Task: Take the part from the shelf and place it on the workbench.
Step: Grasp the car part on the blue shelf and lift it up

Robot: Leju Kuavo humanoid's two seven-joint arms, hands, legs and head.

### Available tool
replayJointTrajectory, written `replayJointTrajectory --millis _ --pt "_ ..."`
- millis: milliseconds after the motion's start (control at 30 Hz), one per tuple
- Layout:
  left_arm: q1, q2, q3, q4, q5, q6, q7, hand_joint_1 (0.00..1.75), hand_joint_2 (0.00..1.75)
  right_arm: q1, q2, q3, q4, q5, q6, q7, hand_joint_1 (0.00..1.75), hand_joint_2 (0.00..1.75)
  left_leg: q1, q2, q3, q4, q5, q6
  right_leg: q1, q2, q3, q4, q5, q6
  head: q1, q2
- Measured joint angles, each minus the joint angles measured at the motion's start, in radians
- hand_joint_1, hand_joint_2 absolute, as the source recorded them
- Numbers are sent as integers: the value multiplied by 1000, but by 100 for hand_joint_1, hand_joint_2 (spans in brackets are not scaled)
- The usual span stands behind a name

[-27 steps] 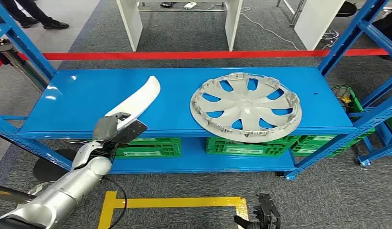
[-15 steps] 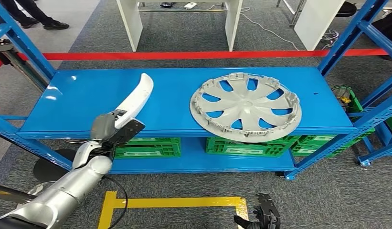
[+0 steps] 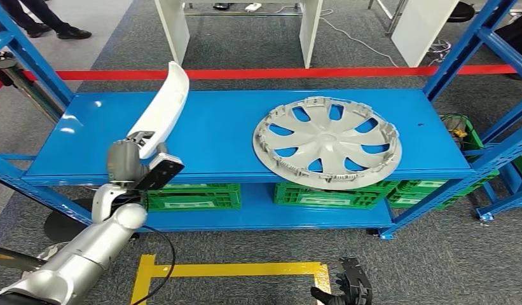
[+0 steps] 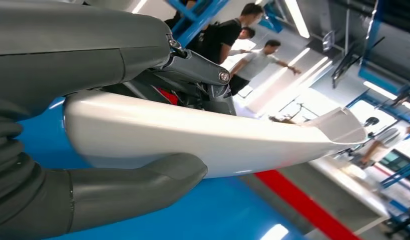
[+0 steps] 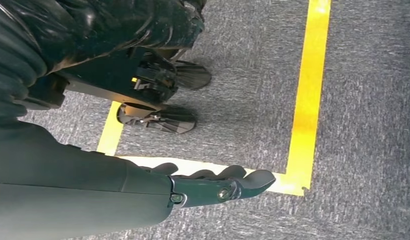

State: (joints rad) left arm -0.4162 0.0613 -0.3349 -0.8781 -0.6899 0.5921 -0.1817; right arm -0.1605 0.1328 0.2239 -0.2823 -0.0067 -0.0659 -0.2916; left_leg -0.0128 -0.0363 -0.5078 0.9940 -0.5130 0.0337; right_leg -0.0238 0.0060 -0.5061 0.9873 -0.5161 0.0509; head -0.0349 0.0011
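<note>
Your left hand [image 3: 134, 166] grasping the white part [image 3: 163, 107] tilted up over the shelf's [image 3: 220, 136] front-left edge, right hand [image 3: 350, 289] hanging released, hubcap [image 3: 327, 141] toward the shelf's right end.

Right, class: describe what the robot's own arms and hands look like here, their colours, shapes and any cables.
The left arm is a smooth silver tube with a thin black cable looping beside it. The left hand has a grey ribbed cover, a thick grey thumb and darker metal-jointed fingers. The right hand is dark grey with a visible screw.
</note>
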Motion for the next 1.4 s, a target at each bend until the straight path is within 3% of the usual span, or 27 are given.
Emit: replayJointTrajectory --millis 167,500,933,1000,1067,1133,1167,1200,1233,1333,1400 --pt "20 5 19 -73 -11 47 -49 175 175 -1 0 0 0 5 4 -1 0 175 0 0 0 0 0 0 0 0 0 0 0 0 0 0" --pt "55 14 51 -207 -13 49 -72 175 175 -3 0 -1 0 11 6 -4 0 175 0 0 0 0 0 0 0 0 0 0 0 0 0 0" --pt "67 18 61 -240 -23 50 -83 175 175 -3 0 -7 0 15 7 -8 0 175 0 0 0 0 0 0 0 0 0 0 0 0 0 0" --pt "73 25 62 -256 -63 55 -89 175 175 -5 3 -9 0 16 7 -9 0 175 0 1 1 -1 4 5 -1 -1 -5 2 -4 4 0 0" --pt "80 32 63 -275 -108 60 -93 175 175 -9 7 -13 0 17 7 -9 0 175 4 4 2 -8 14 15 0 -2 -39 60 -40 9 3 0" --pt "84 34 65 -282 -121 61 -94 175 175 -11 8 -14 0 17 8 -8 0 175 6 6 0 -12 20 20 2 -3 -107 194 -97 9 5 0" --pt "88 35 65 -282 -122 61 -94 175 175 -10 8 -14 0 17 7 -8 0 175 5 5 -1 -10 20 19 3 -3 -140 257 -112 8 5 0" --pt "91 36 65 -282 -123 61 -94 175 175 -9 8 -14 0 17 7 -7 0 175 5 5 -3 -8 19 18 3 -3 -162 292 -107 7 5 0" --pt "94 36 65 -282 -124 61 -94 175 175 -9 8 -14 0 17 7 -7 0 175 4 3 -3 -5 17 17 3 -3 -168 290 -83 5 5 0" --pt "95 36 66 -284 -128 61 -94 175 175 -12 8 -15 -1 17 7 -7 0 175 4 -2 -8 9 7 6 5 2 -108 135 27 -6 5 0" --pt "96 36 70 -287 -134 61 -95 175 175 -13 8 -15 -1 17 8 -7 0 175 4 -5 -17 18 6 -6 9 7 -80 77 43 -14 4 0"
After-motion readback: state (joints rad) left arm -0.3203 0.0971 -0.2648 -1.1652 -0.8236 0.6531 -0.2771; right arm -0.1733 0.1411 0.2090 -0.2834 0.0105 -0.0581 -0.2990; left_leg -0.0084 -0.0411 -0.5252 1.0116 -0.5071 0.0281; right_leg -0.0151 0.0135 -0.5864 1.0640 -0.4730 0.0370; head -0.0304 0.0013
